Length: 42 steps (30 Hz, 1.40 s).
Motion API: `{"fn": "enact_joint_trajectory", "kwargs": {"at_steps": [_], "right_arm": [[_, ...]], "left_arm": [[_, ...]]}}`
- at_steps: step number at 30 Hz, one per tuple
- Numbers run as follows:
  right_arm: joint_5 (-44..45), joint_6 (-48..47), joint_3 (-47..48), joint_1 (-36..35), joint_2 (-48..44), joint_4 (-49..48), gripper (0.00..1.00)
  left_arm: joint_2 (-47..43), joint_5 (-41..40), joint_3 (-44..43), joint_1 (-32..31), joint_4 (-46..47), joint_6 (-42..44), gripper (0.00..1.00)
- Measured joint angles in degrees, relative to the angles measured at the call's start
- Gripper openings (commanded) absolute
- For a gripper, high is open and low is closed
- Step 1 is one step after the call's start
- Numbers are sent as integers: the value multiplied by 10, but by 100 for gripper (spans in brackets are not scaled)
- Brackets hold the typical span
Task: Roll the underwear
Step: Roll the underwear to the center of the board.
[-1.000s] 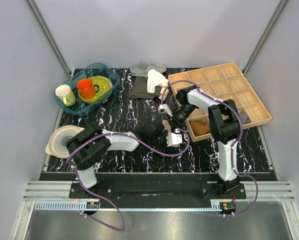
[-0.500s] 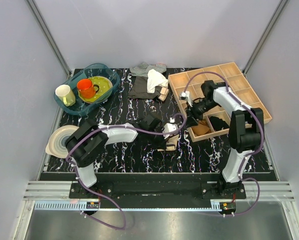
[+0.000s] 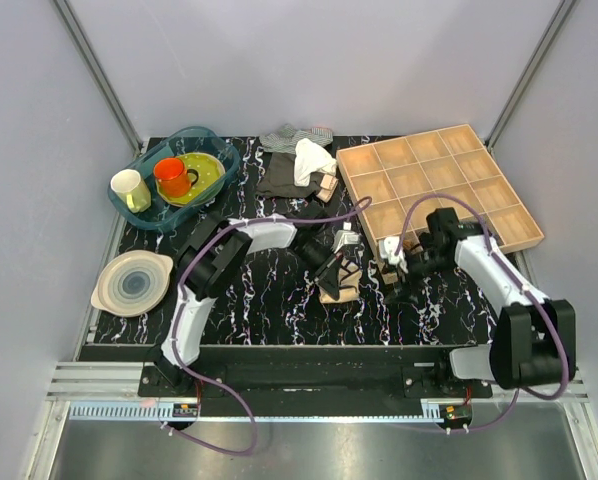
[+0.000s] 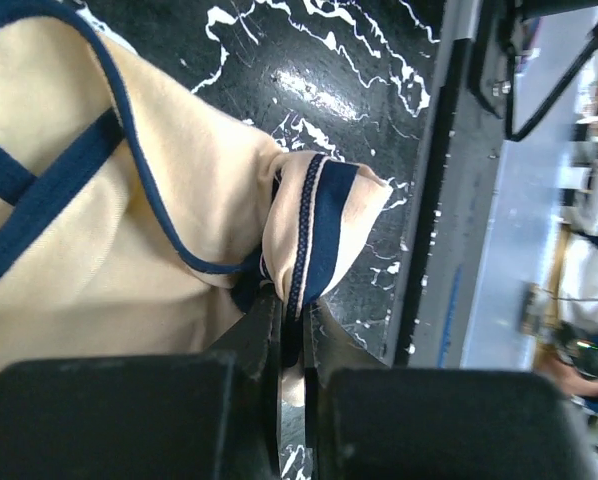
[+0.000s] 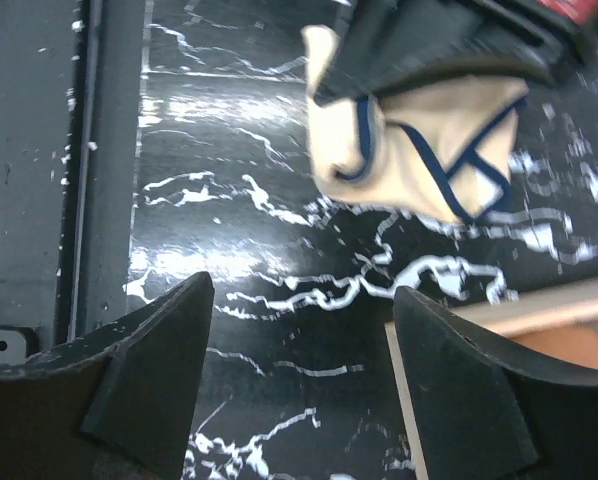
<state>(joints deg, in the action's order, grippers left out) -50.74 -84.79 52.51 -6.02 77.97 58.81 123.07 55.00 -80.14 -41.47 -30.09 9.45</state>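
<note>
The underwear is pale beige with dark edging and lies bunched on the black marbled table, just left of the wooden tray. My left gripper is over it. In the left wrist view the gripper is shut on a folded piece of the underwear's edging band. My right gripper hangs at the tray's front-left corner, a little right of the underwear. Its fingers are spread wide over bare table, and it is empty. The right wrist view shows the underwear ahead of it.
A wooden compartment tray stands at the back right, its edge close to my right gripper. A pile of cloths with a white cloth lies at the back middle. A blue basin with mugs and a round plate are at the left.
My right gripper has left the underwear, swung over the tray and come down to the tray's front-left corner. My left gripper has stayed about where it was, with the underwear.
</note>
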Motion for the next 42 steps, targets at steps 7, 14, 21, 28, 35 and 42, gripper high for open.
{"fn": "enact_joint_trajectory", "kwargs": {"at_steps": [7, 14, 21, 28, 35, 42], "right_arm": [[19, -69, -69, -148, -47, -113, 81], [110, -55, -100, -274, 10, -274, 74], [188, -56, -143, -312, 37, -372, 47], [208, -37, -137, -317, 54, -409, 3], [209, -10, -125, -315, 54, -378, 0], [158, 6, -48, -261, 99, -215, 0]], "left_arm": [[86, 99, -81, 27, -95, 0, 2], [117, 136, -101, 30, -143, -6, 3], [118, 144, -89, 35, -131, -33, 6], [68, 146, 12, 42, 34, -131, 29], [-122, 5, 235, 54, 315, -219, 38], [-297, -99, 432, 59, 530, -193, 42]]}}
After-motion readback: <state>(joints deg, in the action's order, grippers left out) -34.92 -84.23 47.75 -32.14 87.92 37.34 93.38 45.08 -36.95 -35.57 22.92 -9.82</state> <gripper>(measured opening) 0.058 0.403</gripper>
